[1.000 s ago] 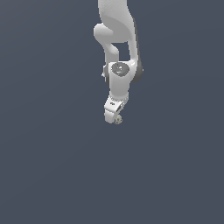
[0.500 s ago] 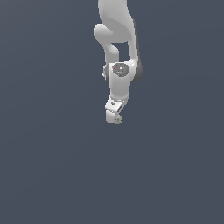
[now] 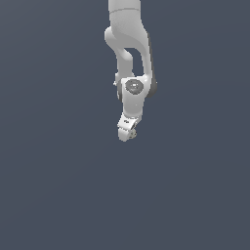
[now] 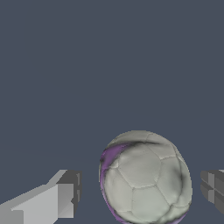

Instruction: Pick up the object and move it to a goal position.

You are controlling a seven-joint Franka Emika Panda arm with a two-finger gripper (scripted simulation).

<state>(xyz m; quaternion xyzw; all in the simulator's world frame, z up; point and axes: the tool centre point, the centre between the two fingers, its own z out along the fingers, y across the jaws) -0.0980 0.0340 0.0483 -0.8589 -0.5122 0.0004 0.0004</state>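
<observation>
The object [image 4: 146,179] is a roundish grey-white lump with panel-like seams, dark mottling and a purple edge. In the wrist view it sits between my two fingers, with a narrow gap of background on each side. One finger [image 4: 61,197] is white with a dark pad and the other finger [image 4: 212,186] shows only at the picture's edge. In the exterior view my gripper [image 3: 128,135] points down at the end of the white arm [image 3: 129,44], and the object [image 3: 132,135] is a tiny speckled spot at the fingertips. The jaws stand apart around it.
A plain dark grey-blue surface [image 3: 58,185] fills both views all around the arm. No other objects, containers or edges show.
The wrist joint has dropped lower in the exterior view and the hand has shortened toward the fingertips. The fingertips have stayed almost in the same place around the object.
</observation>
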